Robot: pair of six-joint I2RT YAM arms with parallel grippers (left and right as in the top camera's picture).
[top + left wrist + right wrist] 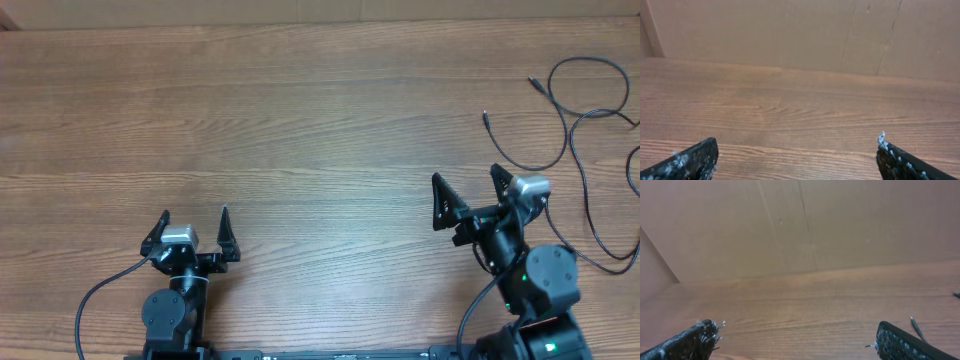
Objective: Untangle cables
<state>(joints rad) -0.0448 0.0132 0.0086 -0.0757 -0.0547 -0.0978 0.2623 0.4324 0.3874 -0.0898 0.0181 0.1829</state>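
Wide open and empty at both left gripper (195, 212) and right gripper (464, 173), cables (575, 155) looped at the right edge of the frame on the bench (300, 120); risk of pinching crossed strands together, tightening the tangle

Open bench (300, 110) surface extends ahead of the left pincer (195, 210) and right pincer (464, 173). Black cables (571, 135) sprawl just right of the right pincer. A cardboard wall (765, 30) bounds the far edge.

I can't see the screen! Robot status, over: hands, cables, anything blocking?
Left gripper open, empty. Right gripper open, empty. Cables far right, untouched. Nothing seen blocking.
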